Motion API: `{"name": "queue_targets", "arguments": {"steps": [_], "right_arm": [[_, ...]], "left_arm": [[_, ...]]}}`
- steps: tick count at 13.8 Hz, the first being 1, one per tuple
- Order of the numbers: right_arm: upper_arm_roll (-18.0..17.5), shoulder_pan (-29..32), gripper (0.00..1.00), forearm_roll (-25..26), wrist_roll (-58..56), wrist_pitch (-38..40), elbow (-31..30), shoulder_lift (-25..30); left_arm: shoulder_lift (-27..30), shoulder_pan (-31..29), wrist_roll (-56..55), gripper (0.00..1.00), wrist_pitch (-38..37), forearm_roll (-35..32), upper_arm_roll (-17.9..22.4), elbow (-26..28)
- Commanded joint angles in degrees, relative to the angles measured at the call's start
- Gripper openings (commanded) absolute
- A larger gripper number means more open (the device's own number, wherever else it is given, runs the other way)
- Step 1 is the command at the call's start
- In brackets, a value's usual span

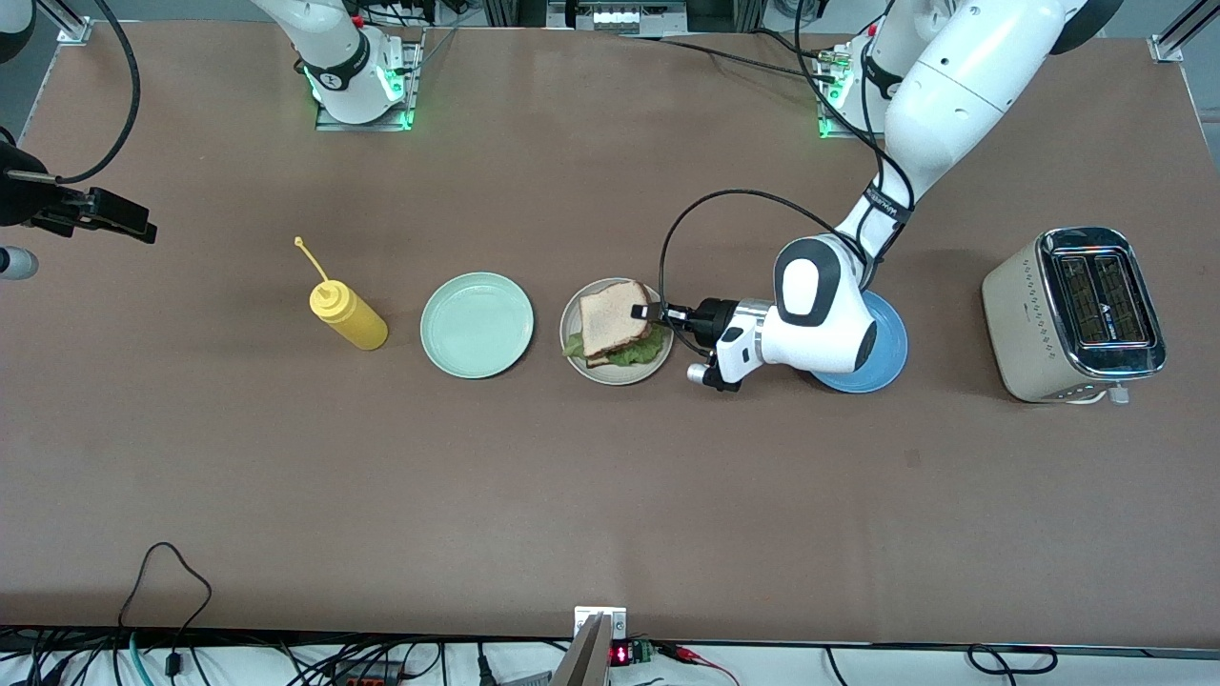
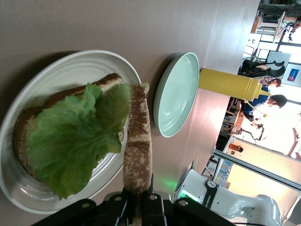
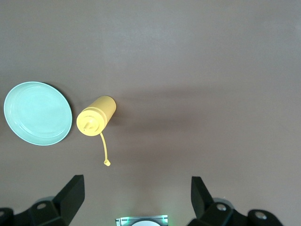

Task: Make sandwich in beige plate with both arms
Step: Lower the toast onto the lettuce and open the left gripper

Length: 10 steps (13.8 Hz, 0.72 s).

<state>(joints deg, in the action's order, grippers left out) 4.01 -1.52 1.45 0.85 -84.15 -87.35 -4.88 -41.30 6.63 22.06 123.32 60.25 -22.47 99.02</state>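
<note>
Left end effector (image 1: 646, 312) is clamped on the edge of the top bread slice (image 1: 611, 319), carrying it over the beige plate (image 1: 595, 367). The left wrist view shows this slice (image 2: 137, 141) edge-on above the lettuce leaf (image 2: 75, 136), which lies on the bottom bread slice (image 2: 33, 120) in the plate; whether the top slice already rests on the lettuce cannot be told. So the sandwich looks to be at its last step: bottom slice and lettuce are in place, and the closing slice is not yet released.

The next move probably calls for settling the slice flat and square over the lettuce, then parting the fingers and drawing away level so the stack is not dragged off.

The beige plate sits in a row between the mint-green plate (image 1: 477, 324), toward the right arm's end of the table, and the blue plate (image 1: 882, 367), partly covered by the left arm. A yellow squeeze bottle (image 1: 348, 316) stands beside the green plate, and a toaster (image 1: 1077, 314) near the left arm's end.

The right end effector (image 3: 136, 195) waits with its fingers spread wide, high over the table near the bottle.
</note>
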Motion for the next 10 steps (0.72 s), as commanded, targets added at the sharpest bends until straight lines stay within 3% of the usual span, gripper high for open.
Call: {"name": "queue_targets", "arguments": {"steps": [1,7,8,10], "right_arm": [[0.04,0.02,1.00,-0.57,-0.15,0.74,-0.10,0.49],[0.04,0.02,1.00,-0.57,-0.15,0.82,-0.10,0.49],[0.04,0.02,1.00,-0.57,-0.06,0.82,-0.10,0.49],[0.04,0.02,1.00,-0.57,-0.06,0.74,-0.10,0.49]], "left_arm": [[-1.85,-0.83,5.44,0.00,0.34,2.06,-0.29,0.38],[-4.40,-1.53,9.93,0.04,0.25,3.82,-0.20,-0.23],[-4.66,-1.62,10.02,0.16,0.25,3.82,-0.11,-0.41],[-4.76,-1.62,10.19,0.61,0.34,3.82,0.15,-0.58]]}}
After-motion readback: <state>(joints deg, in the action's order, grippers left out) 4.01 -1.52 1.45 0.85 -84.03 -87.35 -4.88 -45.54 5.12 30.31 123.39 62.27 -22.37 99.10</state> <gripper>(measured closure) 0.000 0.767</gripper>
